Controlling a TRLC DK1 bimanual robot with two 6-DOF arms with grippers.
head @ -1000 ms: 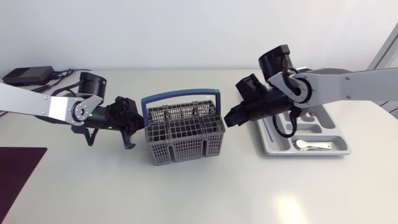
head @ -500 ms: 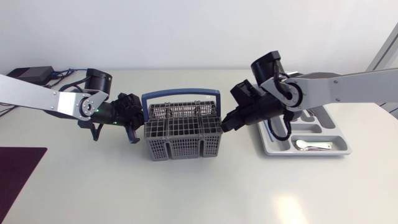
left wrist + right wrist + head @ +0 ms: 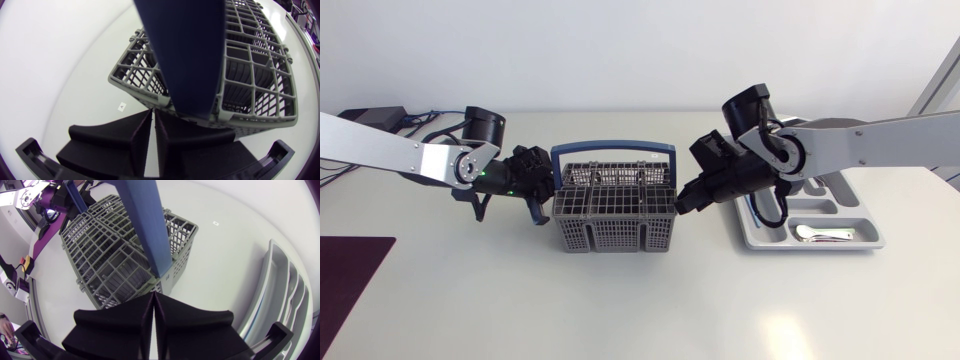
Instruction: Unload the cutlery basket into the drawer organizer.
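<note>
Standing in the middle of the table: the cutlery basket, grey plastic grid, upright, its blue handle arched over it from side to side
Inside the basket: some thin pieces show in the far compartments; they are too small to tell what they are
Left gripper: it is just beside the left wall of the basket, low, near the foot of the handle; its two fingers are pressed together with only a thin slit between them, and they hold nothing
Right gripper: it is just beside the right wall of the basket, at the other foot of the handle; its fingers are also pressed together and hold nothing
Contact with the basket: both tips are very close to the grid, but I cannot tell if they touch it
Drawer organizer: a grey tray with long compartments, near the right edge of the table, partly under the right arm
Spoon: it lies flat in the organizer compartment closest to the near edge of the table
Dark mat: at the near left corner of the table, well apart from the basket
</note>
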